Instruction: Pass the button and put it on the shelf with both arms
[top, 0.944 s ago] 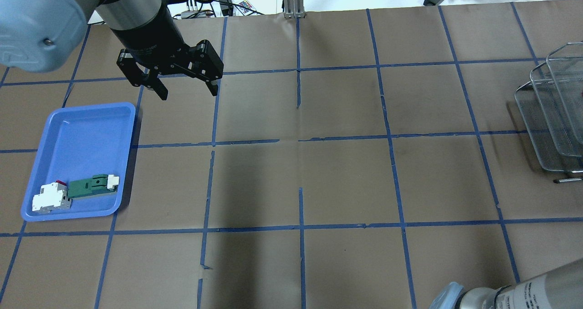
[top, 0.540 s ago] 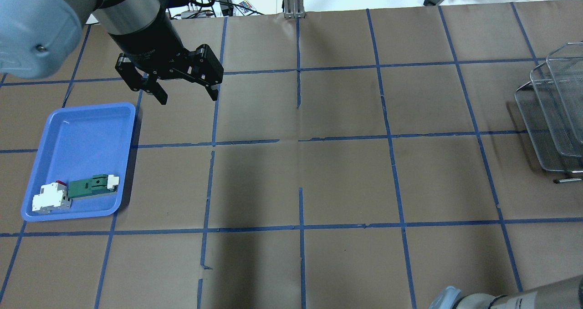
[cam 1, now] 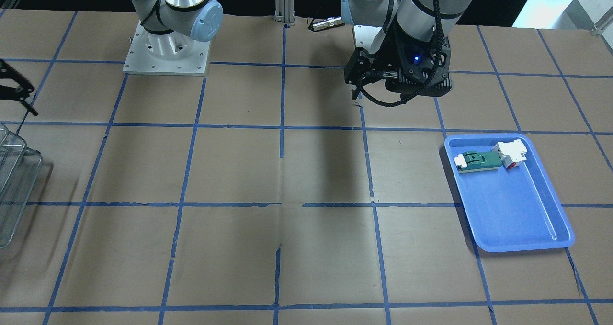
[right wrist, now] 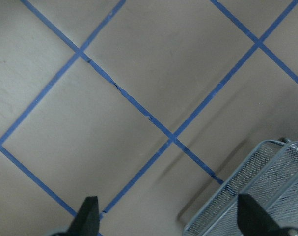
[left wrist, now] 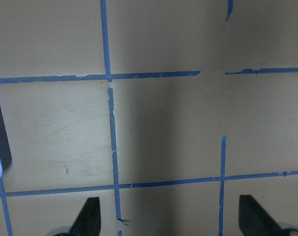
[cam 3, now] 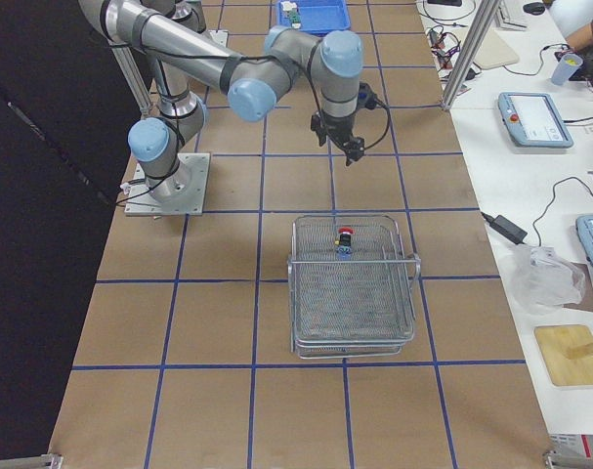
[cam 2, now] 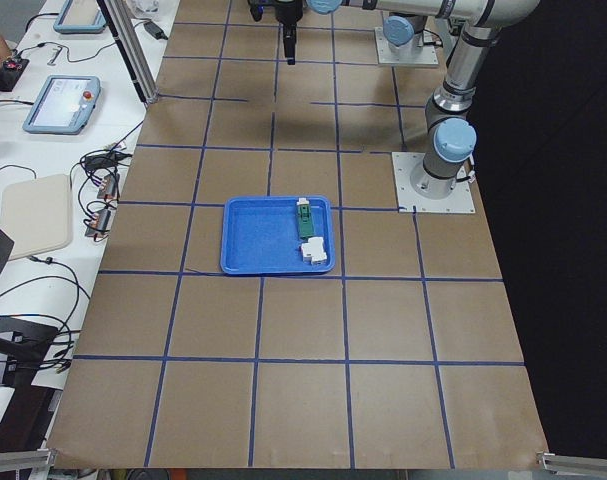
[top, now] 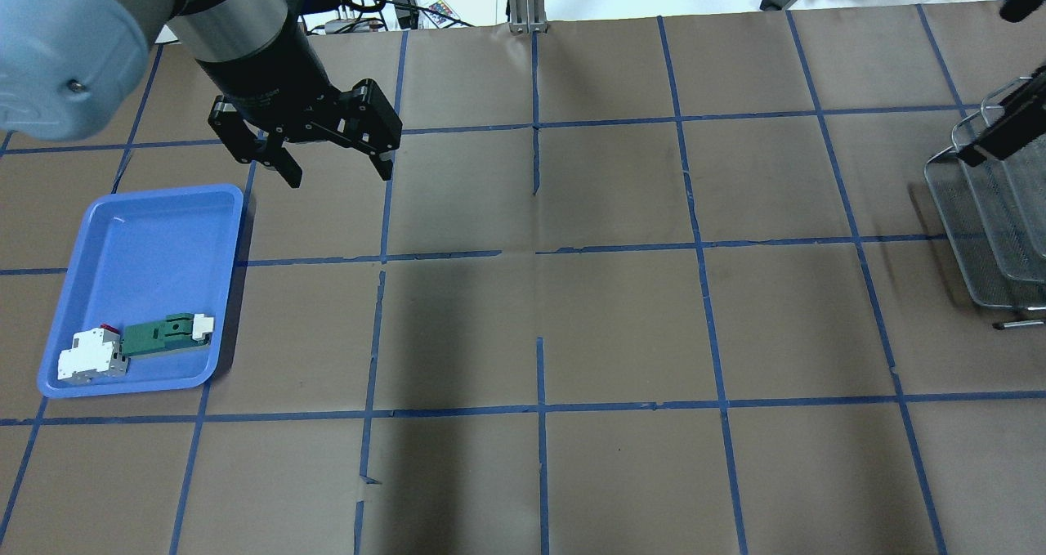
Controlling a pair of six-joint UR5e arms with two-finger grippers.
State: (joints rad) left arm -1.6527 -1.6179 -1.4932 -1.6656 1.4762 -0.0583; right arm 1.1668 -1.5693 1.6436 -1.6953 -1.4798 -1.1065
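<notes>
Button (cam 3: 344,237) sat inside shelf (cam 3: 356,305), at end nearest R claw (right wrist: 167,206); R claw open, empty, near shelf; L claw (top: 338,177) open, empty, well apart from shelf; task prob. done.

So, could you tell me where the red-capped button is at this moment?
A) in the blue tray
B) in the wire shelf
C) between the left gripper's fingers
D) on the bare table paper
B: the exterior right view shows the button inside the shelf, while the left gripper and right gripper are both open and empty.
</notes>
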